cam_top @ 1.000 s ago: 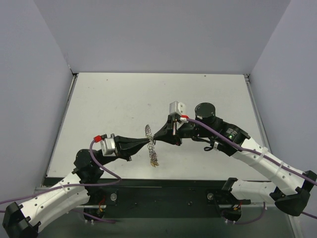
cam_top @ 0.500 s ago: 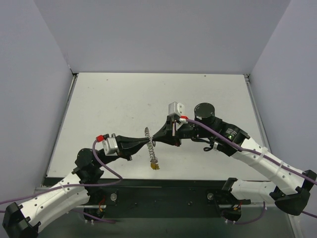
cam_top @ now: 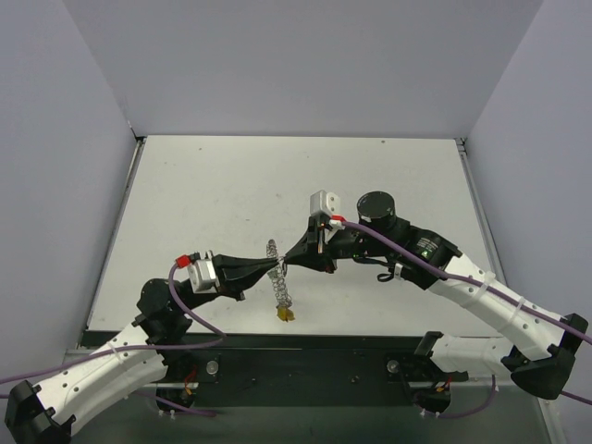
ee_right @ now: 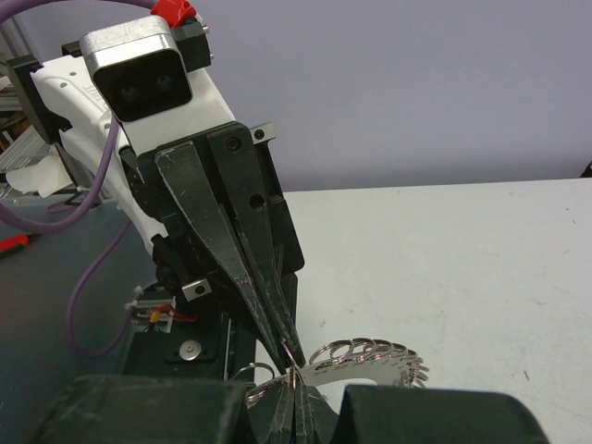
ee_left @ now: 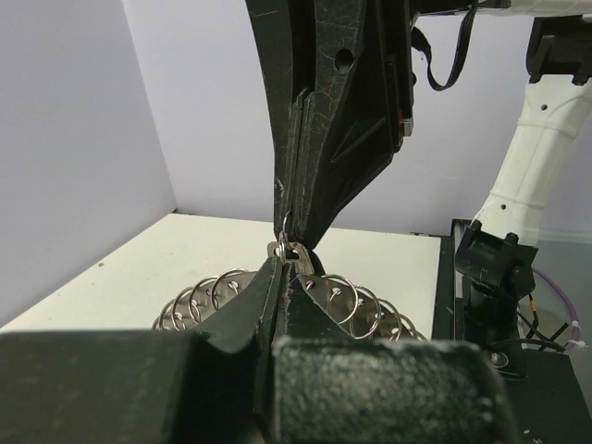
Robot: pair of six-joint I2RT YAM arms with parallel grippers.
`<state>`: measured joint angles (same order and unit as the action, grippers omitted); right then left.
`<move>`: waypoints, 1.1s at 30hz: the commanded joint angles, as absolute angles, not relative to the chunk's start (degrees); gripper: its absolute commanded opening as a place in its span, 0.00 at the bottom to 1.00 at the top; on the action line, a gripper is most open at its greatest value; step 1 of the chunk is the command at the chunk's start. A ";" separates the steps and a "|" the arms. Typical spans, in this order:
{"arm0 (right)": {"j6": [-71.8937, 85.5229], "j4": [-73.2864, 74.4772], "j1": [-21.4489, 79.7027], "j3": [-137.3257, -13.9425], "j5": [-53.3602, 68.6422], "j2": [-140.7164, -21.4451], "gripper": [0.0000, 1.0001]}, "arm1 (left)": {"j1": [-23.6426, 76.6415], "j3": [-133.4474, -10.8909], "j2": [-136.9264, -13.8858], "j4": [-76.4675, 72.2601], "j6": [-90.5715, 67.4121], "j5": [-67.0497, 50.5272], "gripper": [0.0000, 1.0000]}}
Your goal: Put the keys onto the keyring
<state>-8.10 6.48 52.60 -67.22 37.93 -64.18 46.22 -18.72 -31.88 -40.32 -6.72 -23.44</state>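
White tabletop [cam_top: 203,203] fills the floor of the booth, with pale lilac walls closing it in on three sides. From the near edge the two arms lean in toward each other, and their black pincers meet tip to tip a little left of the table's middle, nearer the front than the back.

The left gripper [cam_top: 275,267] comes in from the left, held high and nearly level. Its fingers are pressed tight together, with no gap showing between them in its own wrist view [ee_left: 281,265]. The right gripper [cam_top: 289,262] reaches in from the right, and it too is squeezed closed [ee_right: 294,381], so the two sets of tips all but touch.

Both are nipped onto the keyring [cam_top: 280,285], which sits right between them. From above it is edge-on and reads as a thin silvery spring running toward the front of the table. From the wrists its loops fan out behind the closed tips [ee_left: 356,303] [ee_right: 368,353]. A small silver loop sits exactly where the tips meet, and I cannot tell which pincer has that piece.

The keys [cam_top: 288,314] bunch at the ring's near end, a tiny yellow and dark cluster, too small to count.
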 commanded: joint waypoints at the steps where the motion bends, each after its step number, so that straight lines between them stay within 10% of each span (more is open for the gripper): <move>1: -8.96 4.83 52.74 -69.61 38.23 -64.25 0.00 | 46.58 -20.39 -31.02 -44.30 -6.33 -25.13 0.00; 33: -8.00 7.12 49.40 -69.43 45.08 -64.42 0.00 | 47.11 -19.95 -29.79 -49.83 -6.50 -30.67 0.00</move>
<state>-7.86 8.12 50.96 -67.68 43.16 -64.18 46.41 -18.72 -31.07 -41.32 -6.55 -27.94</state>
